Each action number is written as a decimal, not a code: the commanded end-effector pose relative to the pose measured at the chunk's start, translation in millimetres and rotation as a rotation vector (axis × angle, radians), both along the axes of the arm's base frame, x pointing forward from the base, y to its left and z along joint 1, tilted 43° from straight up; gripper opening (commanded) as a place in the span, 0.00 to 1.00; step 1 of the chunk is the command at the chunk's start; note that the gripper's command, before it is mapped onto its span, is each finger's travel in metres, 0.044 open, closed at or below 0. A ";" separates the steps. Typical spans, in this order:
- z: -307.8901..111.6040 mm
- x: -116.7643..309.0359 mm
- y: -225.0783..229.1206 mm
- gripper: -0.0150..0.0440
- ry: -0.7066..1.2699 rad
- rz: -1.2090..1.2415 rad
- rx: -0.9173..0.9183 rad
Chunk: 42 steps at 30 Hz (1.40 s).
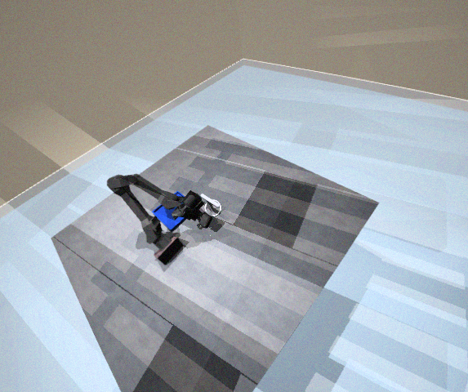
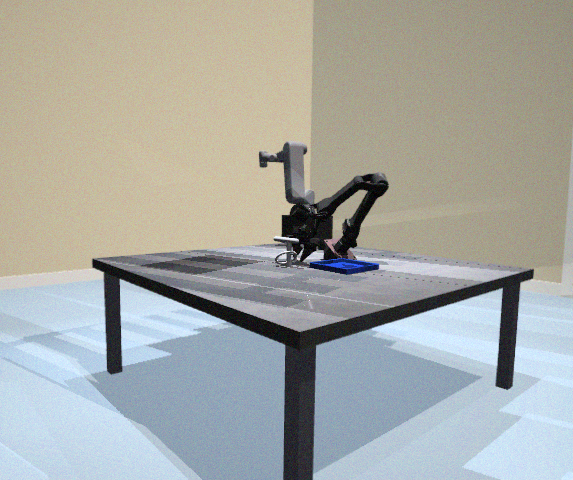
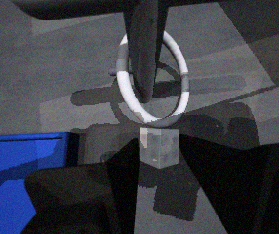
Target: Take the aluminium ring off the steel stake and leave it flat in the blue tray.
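Around one stake (image 2: pixel 289 254) (image 3: pixel 146 54), one ring (image 1: pixel 219 207) (image 2: pixel 277 258) (image 3: pixel 125 93).

Cross-bar (image 1: pixel 210 199) (image 2: pixel 286 238) (image 3: pixel 76 7) overhead, stake (image 2: pixel 289 253) (image 3: pixel 143 54) through the ring (image 1: pixel 205 209) (image 2: pixel 277 257) (image 3: pixel 126 93); the ring is closed all round.
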State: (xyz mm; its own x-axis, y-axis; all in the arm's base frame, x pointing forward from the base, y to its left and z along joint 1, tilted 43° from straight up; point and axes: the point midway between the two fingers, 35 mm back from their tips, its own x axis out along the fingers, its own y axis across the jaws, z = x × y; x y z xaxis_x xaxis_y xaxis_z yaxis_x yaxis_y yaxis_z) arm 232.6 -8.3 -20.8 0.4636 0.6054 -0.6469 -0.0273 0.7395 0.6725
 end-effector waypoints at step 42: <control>19.7 4.2 -16.4 0.25 0.046 0.028 -0.009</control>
